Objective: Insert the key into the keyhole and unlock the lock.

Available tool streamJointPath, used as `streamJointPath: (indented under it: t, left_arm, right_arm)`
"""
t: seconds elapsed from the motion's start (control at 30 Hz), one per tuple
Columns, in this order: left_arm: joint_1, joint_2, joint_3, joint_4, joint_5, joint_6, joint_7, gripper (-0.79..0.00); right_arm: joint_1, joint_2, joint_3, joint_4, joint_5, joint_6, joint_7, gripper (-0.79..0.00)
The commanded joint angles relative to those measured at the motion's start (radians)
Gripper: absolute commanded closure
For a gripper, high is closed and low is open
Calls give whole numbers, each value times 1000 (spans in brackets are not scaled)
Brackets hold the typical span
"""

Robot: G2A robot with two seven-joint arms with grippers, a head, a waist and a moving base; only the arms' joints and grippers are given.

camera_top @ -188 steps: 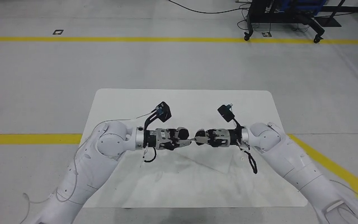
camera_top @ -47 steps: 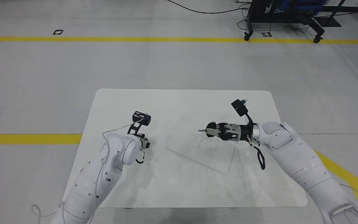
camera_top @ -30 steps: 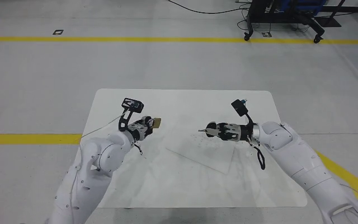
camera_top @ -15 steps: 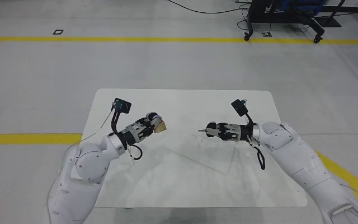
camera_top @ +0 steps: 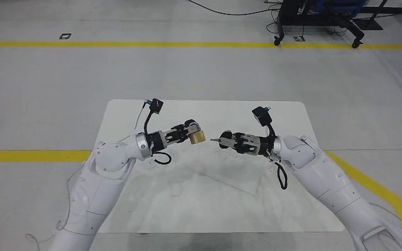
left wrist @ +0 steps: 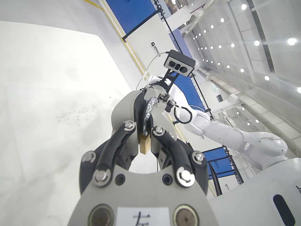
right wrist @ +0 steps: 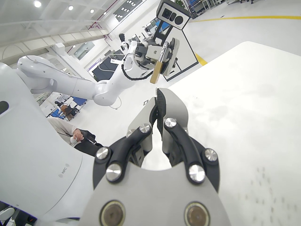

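Note:
A brass padlock hangs in my left gripper, which is shut on its silver shackle above the middle of the white table. In the left wrist view the brass body sits between the fingers of this gripper. My right gripper is shut on the small silver key, whose tip points at the padlock across a short gap. In the right wrist view the pads of the right gripper are pressed together, with the padlock just beyond them.
A faint transparent sheet lies flat on the table under the right arm. Yellow floor lines run behind and beside the table. A black wheeled stand is far back on the floor.
My left arm has swung the padlock from the table's left side in toward the centre. The right gripper has shifted a little toward it with the key, closing the gap.

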Motion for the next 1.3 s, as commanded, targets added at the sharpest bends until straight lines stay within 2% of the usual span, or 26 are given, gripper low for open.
streamJointPath:
  t: [0.0,0.1,0.17,0.2,0.27,0.37,0.5,0.77,0.83,0.9,1.0,1.07,1.13,1.27]
  left_arm:
    - [2,0,4,-1,-3,3,0,0]
    - [-5,-6,27,-1,-20,105,45,0]
    - [-13,-15,34,34,-133,254,90,0]
    - [-30,-17,39,43,-137,302,101,0]
    - [-53,-23,45,100,-194,467,138,0]
    - [-90,-33,61,131,-259,543,143,0]
    - [-115,-44,80,162,-322,537,138,0]
    - [-115,-44,80,162,-322,537,138,0]
    - [-107,-42,83,161,-290,537,168,0]
    - [-106,-44,90,170,-298,558,175,0]
    - [-120,-49,95,196,-311,555,192,0]
    - [-120,-53,95,202,-348,543,190,0]
    - [-123,-54,98,211,-338,547,207,0]
    - [-124,-56,98,212,-346,555,215,0]
  right_arm:
    - [0,0,0,0,0,0,0,0]
    - [0,0,0,0,0,0,0,0]
    - [-17,-5,2,-21,43,12,-48,0]
    - [-16,-6,7,-15,61,28,-61,0]
    - [-17,-10,13,-10,87,49,-80,0]
    - [-20,-13,19,-2,127,65,-86,0]
    - [-49,-16,19,-11,220,129,-89,0]
    - [-49,-16,19,-11,220,129,-89,0]
    - [-49,-16,19,-11,220,129,-89,0]
    - [-45,-20,11,-27,186,211,-94,0]
    - [-53,-34,-33,-80,314,361,-25,0]
    - [-44,-37,-42,-81,360,500,10,0]
    - [-65,-42,-43,-108,401,577,-27,0]
    - [-107,-40,-30,-183,364,675,-95,0]
